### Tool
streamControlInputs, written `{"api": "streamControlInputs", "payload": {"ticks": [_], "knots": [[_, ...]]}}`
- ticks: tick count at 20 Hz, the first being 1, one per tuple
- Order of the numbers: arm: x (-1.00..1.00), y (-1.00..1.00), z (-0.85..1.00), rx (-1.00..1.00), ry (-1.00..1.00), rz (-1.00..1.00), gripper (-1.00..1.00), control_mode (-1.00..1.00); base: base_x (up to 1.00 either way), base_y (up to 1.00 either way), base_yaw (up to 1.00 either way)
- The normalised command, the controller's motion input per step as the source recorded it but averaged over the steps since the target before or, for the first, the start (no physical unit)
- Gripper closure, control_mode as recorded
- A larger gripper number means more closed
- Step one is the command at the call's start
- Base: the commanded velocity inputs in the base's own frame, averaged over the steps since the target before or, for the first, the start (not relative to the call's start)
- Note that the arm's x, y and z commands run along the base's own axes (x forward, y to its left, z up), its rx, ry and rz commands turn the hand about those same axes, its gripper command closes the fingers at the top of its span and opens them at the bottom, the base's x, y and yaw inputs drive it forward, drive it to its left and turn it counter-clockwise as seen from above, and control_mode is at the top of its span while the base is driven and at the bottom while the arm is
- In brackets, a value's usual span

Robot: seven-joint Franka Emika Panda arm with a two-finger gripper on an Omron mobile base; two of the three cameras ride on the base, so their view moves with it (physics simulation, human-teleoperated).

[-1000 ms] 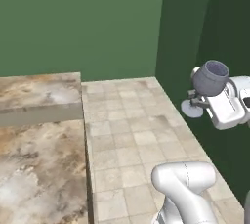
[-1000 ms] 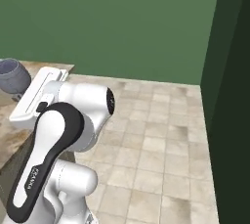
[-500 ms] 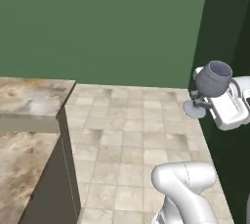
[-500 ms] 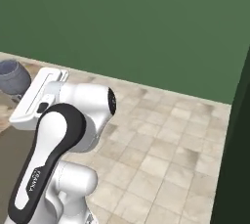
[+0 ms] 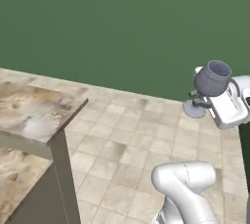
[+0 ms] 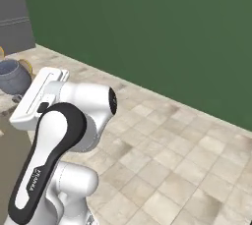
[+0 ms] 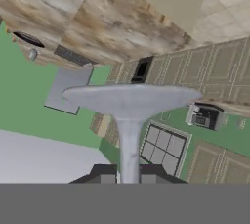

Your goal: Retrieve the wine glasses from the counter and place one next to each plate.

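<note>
Green wall fills the background of both base views, with a beige tiled floor running up to it. In the left base view a tan marbled counter corner juts in from the lower left, its edge well apart from the raised hand; open floor lies between them. The arm's white elbow bulges up at the bottom of that view.

Held high at the right of the left base view, the wine glass is carried tilted, its grey-blue bowl pointing up and to the right, its round foot lower and to the left. The pincer is clamped on the thin stem, between bowl and foot, with the white hand just behind it.

From the hand view the pincer shows its two dark fingertips pressed together on either side of the stem, touching it, with the round foot spreading wide beyond them. Past the foot lie marbled stone tops, the tiled floor, and a dark oval that may be the black plate, too small to be sure.

In the right base view the big white and black arm leaves most of the hand in view; the glass bowl peeks out at the left edge, beside a grey appliance front in the upper left corner.
</note>
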Motion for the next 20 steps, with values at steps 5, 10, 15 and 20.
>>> {"api": "streamControlInputs", "payload": {"ticks": [5, 10, 15, 20], "knots": [[0.0, 0.0, 0.0, 0.0, 0.0, 0.0, 1.0, 1.0, 1.0, -0.73, 0.49], [0.0, 0.0, 0.0, 0.0, 0.0, 0.0, 1.0, 1.0, 1.0, -0.95, 0.46], [0.0, 0.0, 0.0, 0.0, 0.0, 0.0, 1.0, 1.0, 1.0, -0.85, 0.5], [0.0, 0.0, 0.0, 0.0, 0.0, 0.0, 1.0, 1.0, 1.0, -0.92, 0.47]]}}
